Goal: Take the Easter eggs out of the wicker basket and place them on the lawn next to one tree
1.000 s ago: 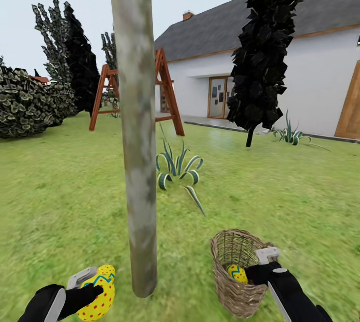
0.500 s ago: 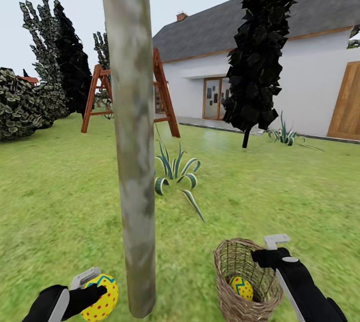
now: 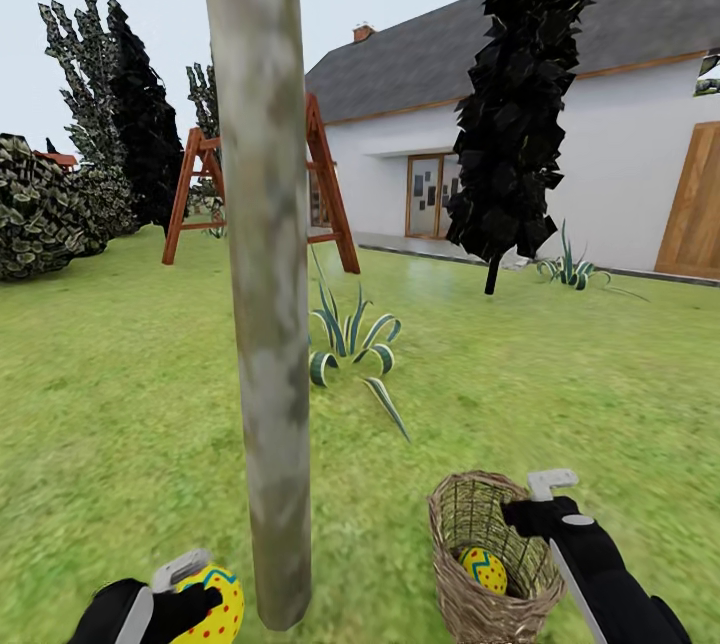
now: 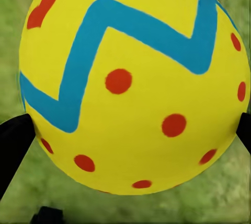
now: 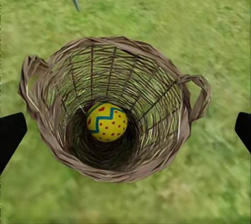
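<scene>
Head view: egg (image 3: pixel 208 606) is gripped by left jaws (image 3: pixel 185 596) just left of tree (image 3: pixel 262 304) base; basket (image 3: pixel 487 554) sits right of tree.
L wrist: egg is clamped.
R wrist: right jaws are spread above basket; egg (image 5: pixel 106 121) lies straight below.

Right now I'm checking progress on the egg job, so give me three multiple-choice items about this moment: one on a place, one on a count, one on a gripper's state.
1. Where is the wicker basket relative to the tree?
A. To its right, on the lawn
B. Behind it, by the swing
C. Hanging from it

2. How many eggs show inside the basket?
A. None
B. One
C. Three

3. What is the left gripper doing?
A. Open and empty
B. Shut on an egg
C. Gripping the basket rim

Answers: 1 A, the head view shows it right of the trunk; 2 B, the right wrist view shows one basket egg; 3 B, the held egg sits between its fingers.
</scene>
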Available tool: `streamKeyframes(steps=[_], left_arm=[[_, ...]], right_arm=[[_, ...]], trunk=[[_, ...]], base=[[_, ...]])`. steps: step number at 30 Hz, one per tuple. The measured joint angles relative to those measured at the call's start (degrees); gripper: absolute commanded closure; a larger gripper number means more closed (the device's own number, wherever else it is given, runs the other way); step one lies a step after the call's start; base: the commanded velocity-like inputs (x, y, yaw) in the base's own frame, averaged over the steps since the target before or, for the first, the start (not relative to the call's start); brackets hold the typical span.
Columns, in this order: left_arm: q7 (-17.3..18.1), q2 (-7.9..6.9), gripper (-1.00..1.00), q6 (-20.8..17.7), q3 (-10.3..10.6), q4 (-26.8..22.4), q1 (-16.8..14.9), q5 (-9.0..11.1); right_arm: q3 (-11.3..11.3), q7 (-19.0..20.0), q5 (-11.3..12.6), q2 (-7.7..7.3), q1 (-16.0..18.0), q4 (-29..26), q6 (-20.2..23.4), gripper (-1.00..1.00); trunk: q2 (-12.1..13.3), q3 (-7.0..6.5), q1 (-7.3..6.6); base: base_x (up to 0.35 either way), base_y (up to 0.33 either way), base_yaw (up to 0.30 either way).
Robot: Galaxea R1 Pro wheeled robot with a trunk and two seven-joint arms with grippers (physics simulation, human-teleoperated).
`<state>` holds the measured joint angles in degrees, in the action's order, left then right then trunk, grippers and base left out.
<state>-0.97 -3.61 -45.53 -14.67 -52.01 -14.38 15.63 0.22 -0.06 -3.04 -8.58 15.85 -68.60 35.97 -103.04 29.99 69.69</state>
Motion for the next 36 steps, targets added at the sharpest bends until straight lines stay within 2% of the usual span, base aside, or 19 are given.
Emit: streamKeyframes(steps=[1,4,23,26,29,36], left_arm=[[-0.18,0.51,1.00,0.01,-0.01,0.07,0.00,-0.05],[-0.30,0.83,1.00,-0.05,0.04,0.12,0.00,-0.14],[-0.32,0.97,1.00,-0.15,0.08,0.18,0.00,-0.15],[-0.31,1.13,1.00,-0.15,0.15,0.45,0.00,-0.14],[-0.32,1.45,1.00,-0.15,0.16,0.73,0.00,-0.14],[-0.32,2.18,1.00,-0.15,0.16,0.91,0.00,-0.68]], right_arm=[[0.00,0.02,0.00,0.04,-0.02,0.11,-0.11,-1.00],[0.00,0.05,0.10,0.01,-0.04,0.19,-0.77,-1.00],[0.08,0.05,0.00,0.18,0.01,1.07,-0.92,-1.00],[-0.42,-0.02,-0.17,-0.40,0.00,0.05,-1.07,-1.00],[-1.89,-0.04,-0.27,-0.37,-0.01,-1.96,-1.14,-1.00],[-2.17,-0.04,-0.23,-0.37,0.00,-2.56,-1.22,-1.00]], trunk=[[-0.40,0.18,0.22],[-1.60,0.72,0.88],[-9.23,4.13,5.05],[-10.43,4.67,5.71],[-11.63,5.21,6.37],[-14.44,6.46,7.91]], base=[[0.000,0.000,0.000],[0.000,0.000,0.000],[0.000,0.000,0.000],[0.000,0.000,0.000],[0.000,0.000,0.000],[0.000,0.000,0.000]])
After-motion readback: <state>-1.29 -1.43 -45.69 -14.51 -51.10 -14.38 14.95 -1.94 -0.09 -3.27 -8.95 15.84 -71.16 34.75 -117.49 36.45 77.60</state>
